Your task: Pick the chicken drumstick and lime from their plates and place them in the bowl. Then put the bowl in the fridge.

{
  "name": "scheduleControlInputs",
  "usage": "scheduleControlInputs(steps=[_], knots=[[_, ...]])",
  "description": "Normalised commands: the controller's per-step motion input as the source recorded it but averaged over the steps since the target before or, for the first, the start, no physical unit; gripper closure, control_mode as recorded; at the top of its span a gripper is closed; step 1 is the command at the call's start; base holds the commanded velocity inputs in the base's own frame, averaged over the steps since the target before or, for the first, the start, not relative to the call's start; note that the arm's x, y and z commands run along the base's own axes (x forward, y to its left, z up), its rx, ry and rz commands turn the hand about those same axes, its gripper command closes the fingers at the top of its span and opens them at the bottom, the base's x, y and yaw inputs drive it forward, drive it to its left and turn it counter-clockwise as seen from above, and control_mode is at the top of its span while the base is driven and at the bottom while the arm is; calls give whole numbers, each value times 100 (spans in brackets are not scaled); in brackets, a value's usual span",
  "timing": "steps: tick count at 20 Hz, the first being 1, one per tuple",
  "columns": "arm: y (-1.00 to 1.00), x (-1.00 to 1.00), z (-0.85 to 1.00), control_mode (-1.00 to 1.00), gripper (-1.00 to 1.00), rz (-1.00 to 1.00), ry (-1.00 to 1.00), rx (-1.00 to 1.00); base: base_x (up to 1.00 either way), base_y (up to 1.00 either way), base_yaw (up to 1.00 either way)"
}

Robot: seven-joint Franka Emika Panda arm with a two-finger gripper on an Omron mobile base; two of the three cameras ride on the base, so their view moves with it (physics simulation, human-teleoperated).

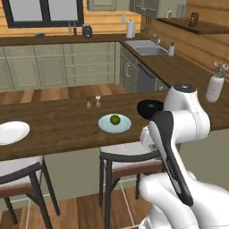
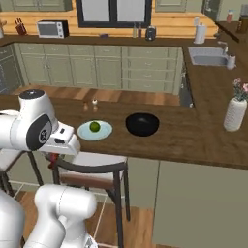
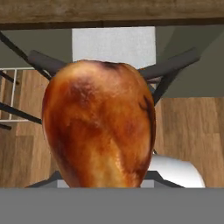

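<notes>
The glossy orange-brown chicken drumstick looms close in the hand view, hanging in the air over a stool seat and the wooden floor, just off the counter's front edge. My gripper is shut on it; its fingers are hidden behind the meat. The lime lies on the pale blue-green plate. To the right of that plate stands the black bowl, with nothing showing inside. A bare white plate sits at the counter's left end. The fridge is out of view.
Two stools stand against the counter's front, below my hand. Small shakers stand behind the lime's plate. A white vase with flowers is on the counter's right wing, with the sink farther back.
</notes>
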Motion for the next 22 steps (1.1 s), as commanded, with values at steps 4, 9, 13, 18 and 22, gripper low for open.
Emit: scheduleControlInputs(steps=[4, 9, 13, 18, 22], knots=[[0, 0, 0, 100, 100, 0, 0, 0, 9, -100, -4], [0, 0, 0, 100, 100, 0, 0, 0, 30, -94, 0], [0, 0, 0, 100, 100, 0, 0, 0, 88, -56, 0], [0, 0, 0, 100, 100, 0, 0, 0, 86, -17, -1], [0, 0, 0, 100, 100, 0, 0, 0, 12, 4, -7]])
